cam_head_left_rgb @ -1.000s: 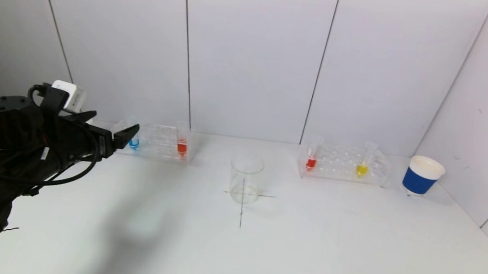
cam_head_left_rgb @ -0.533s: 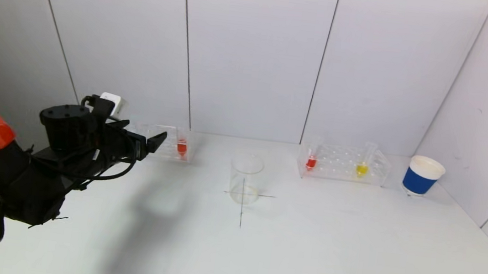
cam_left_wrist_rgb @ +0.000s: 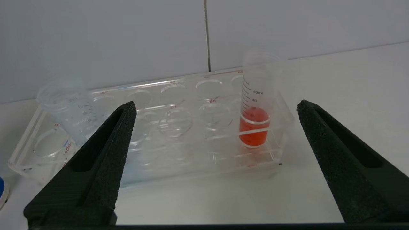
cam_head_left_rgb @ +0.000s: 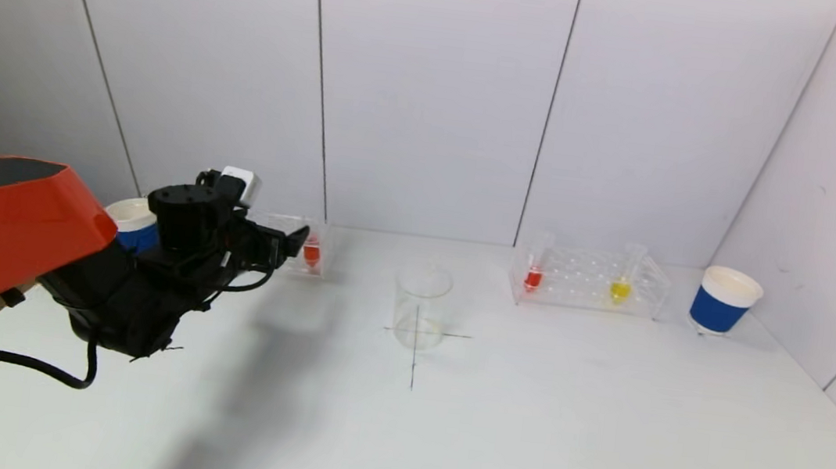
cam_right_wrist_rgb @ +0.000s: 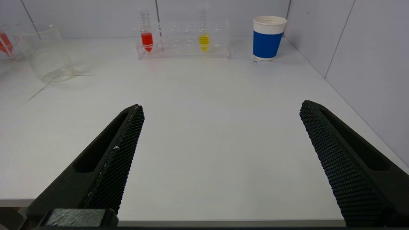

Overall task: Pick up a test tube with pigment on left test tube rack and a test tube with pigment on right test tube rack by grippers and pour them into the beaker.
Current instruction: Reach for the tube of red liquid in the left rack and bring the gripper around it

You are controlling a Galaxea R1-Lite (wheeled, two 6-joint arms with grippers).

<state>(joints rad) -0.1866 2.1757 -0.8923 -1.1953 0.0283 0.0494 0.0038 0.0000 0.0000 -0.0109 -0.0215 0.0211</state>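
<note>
My left gripper point(cam_head_left_rgb: 291, 240) is open and empty, just in front of the clear left rack point(cam_head_left_rgb: 278, 228), apart from it. In the left wrist view the gripper point(cam_left_wrist_rgb: 216, 103) faces the rack point(cam_left_wrist_rgb: 179, 127); a red-pigment tube point(cam_left_wrist_rgb: 254, 127) stands upright at one end and a second tube point(cam_left_wrist_rgb: 72, 105) is partly behind one finger. The red tube point(cam_head_left_rgb: 311, 252) shows beside the fingertips. The empty glass beaker point(cam_head_left_rgb: 421, 306) stands mid-table. The right rack point(cam_head_left_rgb: 590, 282) holds a red tube point(cam_head_left_rgb: 533, 277) and a yellow tube point(cam_head_left_rgb: 620, 289). My right gripper point(cam_right_wrist_rgb: 222, 105) is open and empty at the table's front edge, out of the head view.
A blue-and-white paper cup point(cam_head_left_rgb: 724, 301) stands right of the right rack, near the side wall. Another such cup point(cam_head_left_rgb: 132, 222) sits behind my left arm. The back wall is close behind both racks. A black cross marks the table under the beaker.
My left arm has moved right and toward the back, up to the left rack. It now hides the blue tube, and the left paper cup has come into view.
</note>
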